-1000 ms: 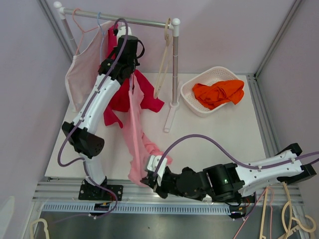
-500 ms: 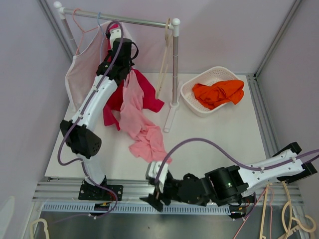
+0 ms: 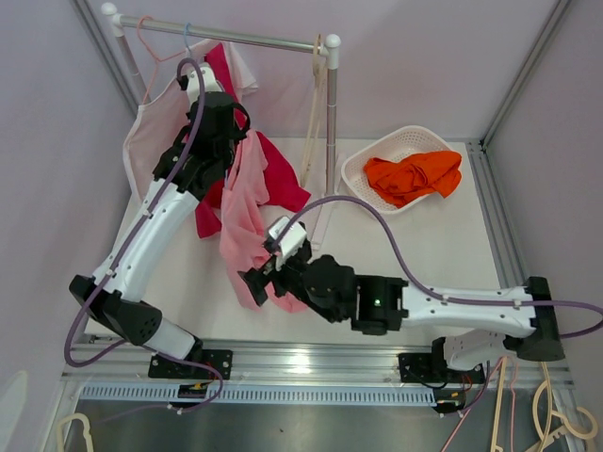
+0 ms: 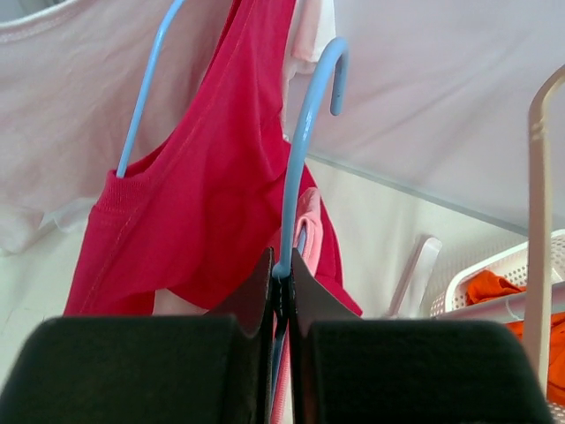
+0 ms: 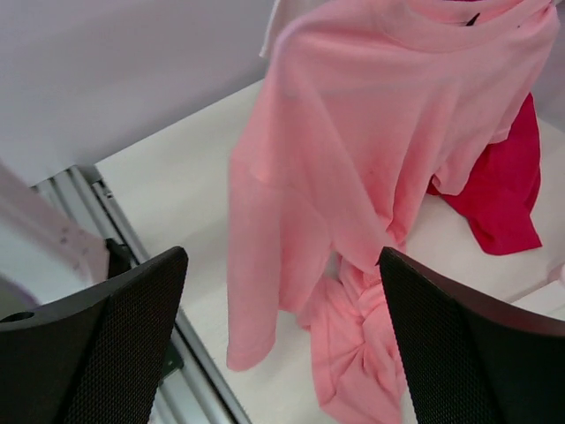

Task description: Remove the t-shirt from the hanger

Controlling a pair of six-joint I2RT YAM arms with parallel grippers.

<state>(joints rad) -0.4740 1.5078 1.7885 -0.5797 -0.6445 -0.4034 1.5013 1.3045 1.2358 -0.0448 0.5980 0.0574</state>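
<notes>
Desk (image 3: 452, 245), white, spanning the bottom of the enclosure, with clothes rail (image 3: 254, 39) across its far left corner. Pale pink garment (image 3: 146, 141) hung at the rail's left end, bare cream hanger (image 3: 311, 113) at its right end.

Pink t-shirt (image 3: 243, 202) in a long fall from just under the rail down to the desk, upper part gathered at the blue hanger (image 4: 299, 150), lower end bunched on the desk surface. Red garment (image 3: 278, 179) close behind the t-shirt, on a second blue hanger (image 4: 146, 88) of its own.

White basket (image 3: 363, 184) on the desk to the right of the rail post, well apart from the t-shirt, with orange cloth (image 3: 415, 176) inside.

Right pincer (image 5: 281, 265) released, fingers spread wide, nothing between them. High over the desk, well above the t-shirt's bunched end, facing the hanging cloth.

Left pincer (image 4: 281, 265) raised near the rail, clenched on the blue hanger's stem just below the hook. A fold of the t-shirt directly behind its fingers. Hook free in the air in the left wrist view.
</notes>
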